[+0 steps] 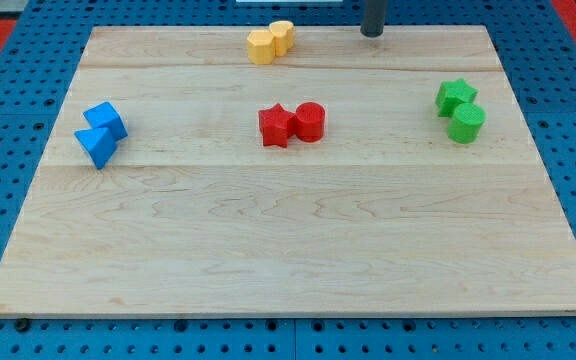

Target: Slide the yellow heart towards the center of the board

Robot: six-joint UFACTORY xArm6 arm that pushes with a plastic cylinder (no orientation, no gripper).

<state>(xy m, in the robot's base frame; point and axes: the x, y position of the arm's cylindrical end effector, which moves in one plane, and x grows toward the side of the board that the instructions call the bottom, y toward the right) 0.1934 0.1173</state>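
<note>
Nearest the camera, only bare wooden board; no block on that lower stretch.

Yellow heart near the board's top edge, up and slightly to the view's left of the red pair; pale yellow, small and chunky, lobes only faintly readable; pressed against a second yellow block, apparently hexagonal, on its left side. Probably light and rigid, sliding easily on smooth wood yet prone to turning if struck off-centre; no taking hold possible, only pushing; best contact judged to be its top-facing side, driving it down toward the middle; neighbour likely dragged along if the push strays left.

My tip at the top edge, to the view's right of the heart and clear of it; plain rod end, nothing to open or clench, touching no block.

Further out from the heart: red star and red cylinder touching, about the board's centre; blue cube with another blue block far left; green star with green cylinder far right.
</note>
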